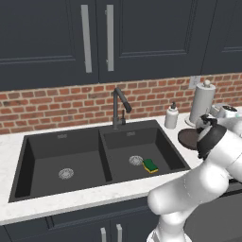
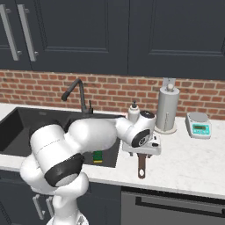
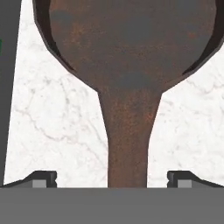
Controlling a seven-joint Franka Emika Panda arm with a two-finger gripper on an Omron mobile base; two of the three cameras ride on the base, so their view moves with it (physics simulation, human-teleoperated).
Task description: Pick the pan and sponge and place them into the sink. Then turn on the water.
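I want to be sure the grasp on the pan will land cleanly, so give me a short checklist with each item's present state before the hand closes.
1. Hand open wide enough for the handle: ok, its fingertips stand well apart.
2. Handle of the round dark brown pan centred between the fingertips: not yet, it is nearer the right one in the hand view.
3. Fingertips low enough to straddle the handle: cannot tell.
4. Pan lying flat on the white marble counter, right of the sink: ok.
5. Green and yellow sponge already in the matte black double-basin sink: ok, in the narrower basin near its drain.
6. Room in the sink for the pan: ok, judging by the wide basin.
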